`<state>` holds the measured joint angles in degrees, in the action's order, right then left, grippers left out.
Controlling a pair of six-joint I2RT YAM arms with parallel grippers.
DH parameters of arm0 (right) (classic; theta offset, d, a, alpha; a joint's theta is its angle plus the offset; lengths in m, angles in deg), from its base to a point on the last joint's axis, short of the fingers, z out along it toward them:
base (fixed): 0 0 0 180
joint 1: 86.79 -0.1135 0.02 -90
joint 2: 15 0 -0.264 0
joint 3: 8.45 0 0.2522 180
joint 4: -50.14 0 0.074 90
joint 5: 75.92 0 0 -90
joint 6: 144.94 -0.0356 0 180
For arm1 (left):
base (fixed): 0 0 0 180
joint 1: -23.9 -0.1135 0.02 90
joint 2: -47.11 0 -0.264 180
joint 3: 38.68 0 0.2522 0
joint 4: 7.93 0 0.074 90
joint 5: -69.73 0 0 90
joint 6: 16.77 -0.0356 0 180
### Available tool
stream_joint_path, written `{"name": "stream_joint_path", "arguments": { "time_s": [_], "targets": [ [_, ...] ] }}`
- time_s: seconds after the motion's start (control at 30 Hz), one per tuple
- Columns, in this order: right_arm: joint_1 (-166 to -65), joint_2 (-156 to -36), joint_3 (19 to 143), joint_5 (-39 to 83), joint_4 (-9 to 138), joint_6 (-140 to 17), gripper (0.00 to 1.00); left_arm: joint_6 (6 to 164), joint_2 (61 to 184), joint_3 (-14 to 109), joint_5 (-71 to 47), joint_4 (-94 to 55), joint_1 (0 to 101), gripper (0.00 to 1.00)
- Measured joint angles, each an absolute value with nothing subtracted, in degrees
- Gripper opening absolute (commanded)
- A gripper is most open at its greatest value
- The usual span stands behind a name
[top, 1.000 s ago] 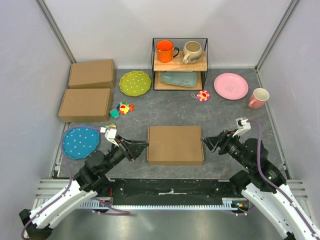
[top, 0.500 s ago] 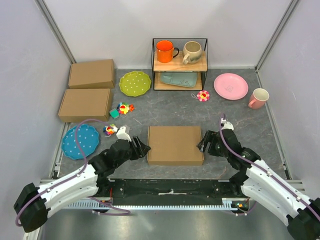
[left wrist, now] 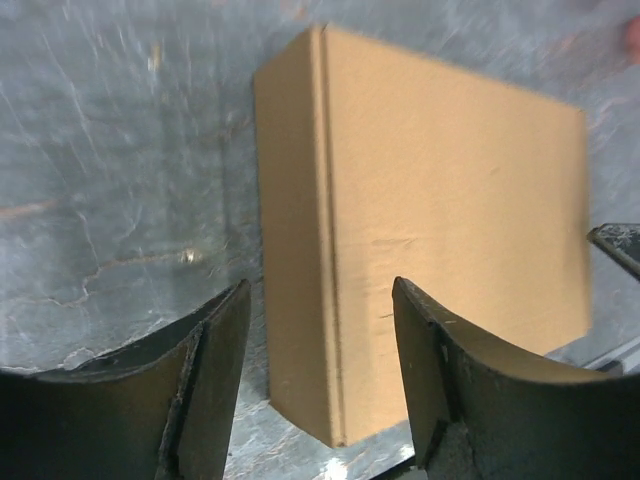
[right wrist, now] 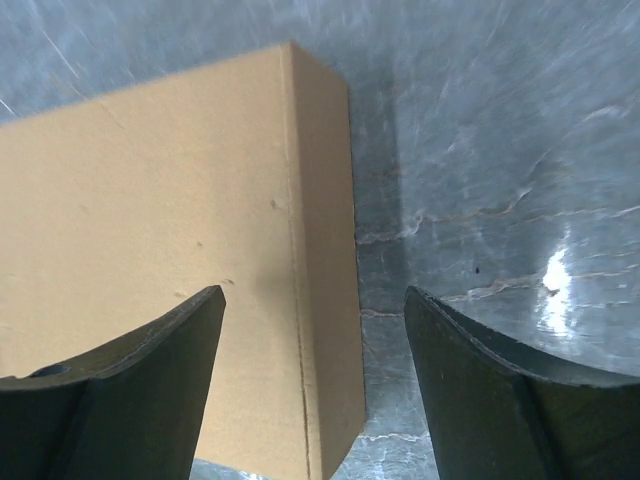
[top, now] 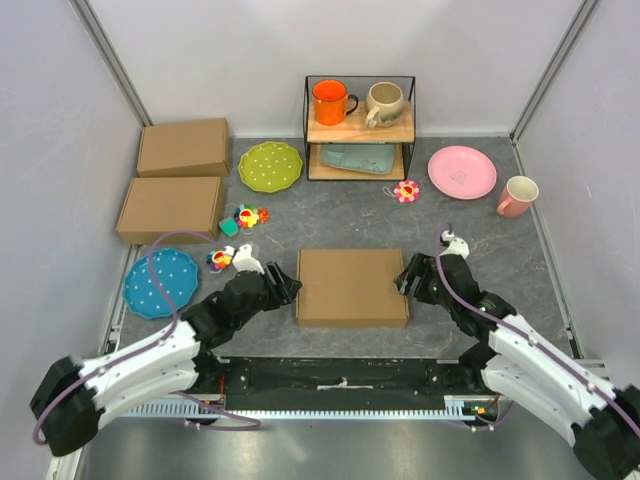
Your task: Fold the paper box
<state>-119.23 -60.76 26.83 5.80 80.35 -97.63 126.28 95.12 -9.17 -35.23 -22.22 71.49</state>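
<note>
Lying flat and closed at lower centre of the top view, the box (top: pixel 351 288) rests on the counter (top: pixel 340 215) between left tool (top: pixel 284 288) and right tool (top: pixel 405 281), both released, jaws spread just beside its side edges

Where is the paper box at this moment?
In the top view the paper box lies closed at the near centre of the table, flanked by the open left gripper and open right gripper.
</note>
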Motion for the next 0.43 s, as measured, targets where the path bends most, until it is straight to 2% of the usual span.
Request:
{"name": "stream_joint_path", "arguments": {
  "time_s": [0.03,0.07,0.1,0.13,0.27,0.43],
  "targets": [
    [-119.2,-58.8,27.6,4.4,82.1,-97.5,0.82,125.8,92.9,-8.2,-36.5,-24.2,71.5,0.79],
    [-119.2,-57.0,28.4,3.2,83.3,-97.3,0.82,125.3,90.3,-7.0,-37.8,-26.1,71.5,0.83],
    [-119.2,-54.5,30.3,1.0,85.7,-96.8,0.83,124.7,87.0,-5.3,-39.6,-28.4,71.5,0.92],
    [-119.2,-52.9,31.8,-0.4,86.6,-96.6,0.83,124.4,84.3,-3.9,-41.3,-30.0,71.5,0.97],
    [-119.2,-47.9,38.5,-6.1,89.2,-94.3,0.84,125.3,77.9,0.9,-47.3,-35.6,71.4,0.99],
    [-119.2,-46.0,39.6,-8.3,91.5,-93.6,0.84,130.2,78.4,2.3,-50.9,-43.5,71.2,0.99]
  ]
}}
